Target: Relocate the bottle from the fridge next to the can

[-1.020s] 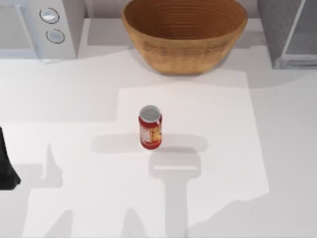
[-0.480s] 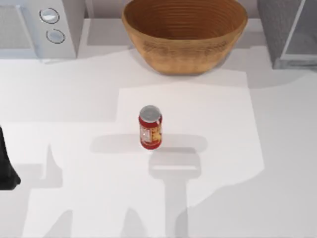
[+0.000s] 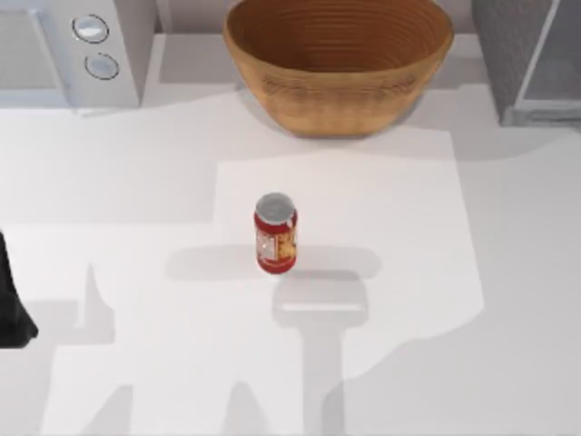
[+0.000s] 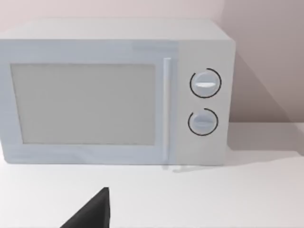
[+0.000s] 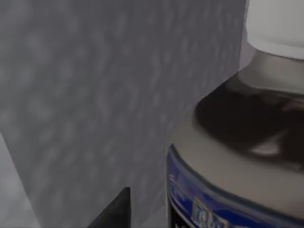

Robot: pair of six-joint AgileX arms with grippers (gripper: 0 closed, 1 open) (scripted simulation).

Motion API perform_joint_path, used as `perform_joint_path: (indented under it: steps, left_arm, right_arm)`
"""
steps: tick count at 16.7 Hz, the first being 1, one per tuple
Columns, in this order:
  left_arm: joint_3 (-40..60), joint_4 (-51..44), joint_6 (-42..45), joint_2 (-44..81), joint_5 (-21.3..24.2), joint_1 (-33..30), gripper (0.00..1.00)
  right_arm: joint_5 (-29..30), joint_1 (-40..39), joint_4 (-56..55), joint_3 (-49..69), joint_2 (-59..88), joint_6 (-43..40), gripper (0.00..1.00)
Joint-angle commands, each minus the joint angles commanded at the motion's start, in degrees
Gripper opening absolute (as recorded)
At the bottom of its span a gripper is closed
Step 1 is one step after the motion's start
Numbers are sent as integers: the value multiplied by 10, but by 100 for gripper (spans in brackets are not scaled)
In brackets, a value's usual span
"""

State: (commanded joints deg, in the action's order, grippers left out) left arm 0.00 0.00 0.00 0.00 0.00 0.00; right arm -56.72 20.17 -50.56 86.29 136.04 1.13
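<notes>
The small red can (image 3: 275, 234) stands upright in the middle of the table. The fridge (image 3: 526, 54) stands at the table's back right corner. In the right wrist view the bottle (image 5: 247, 142) is very close, with its white cap, grey shoulder and a blue label band. Behind it is the fridge's dark speckled wall (image 5: 95, 95). A dark part of my right gripper (image 5: 113, 213) shows just beside the bottle. My left arm (image 3: 11, 309) is parked at the table's left edge.
A large woven basket (image 3: 338, 64) stands at the back centre. A white microwave (image 3: 82, 45) with two round knobs stands at the back left, and the left wrist view faces its front (image 4: 114, 90). Open tabletop surrounds the can.
The shadow over the table's front right has spread a little to the left. The can and my left arm have not moved.
</notes>
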Motion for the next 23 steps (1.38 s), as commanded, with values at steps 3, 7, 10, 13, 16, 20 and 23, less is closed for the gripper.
perform_joint_path:
  steps: [3, 7, 10, 13, 16, 20, 23]
  left_arm:
    - [0, 0, 0, 0, 0, 0, 100]
    - [0, 0, 0, 0, 0, 0, 100]
    - [0, 0, 0, 0, 0, 0, 100]
    - [0, 0, 0, 0, 0, 0, 100]
    - [0, 0, 0, 0, 0, 0, 100]
    - [0, 0, 0, 0, 0, 0, 100]
    - [0, 0, 0, 0, 0, 0, 100]
  right_arm:
    - [0, 0, 0, 0, 0, 0, 47]
    - [0, 0, 0, 0, 0, 0, 17]
    - [0, 0, 0, 0, 0, 0, 0]
    - [0, 0, 0, 0, 0, 0, 0]
    - [0, 0, 0, 0, 0, 0, 0]
    - [1, 2, 6, 1, -7, 1, 0]
    - [0, 2, 26, 7, -20, 1, 0]
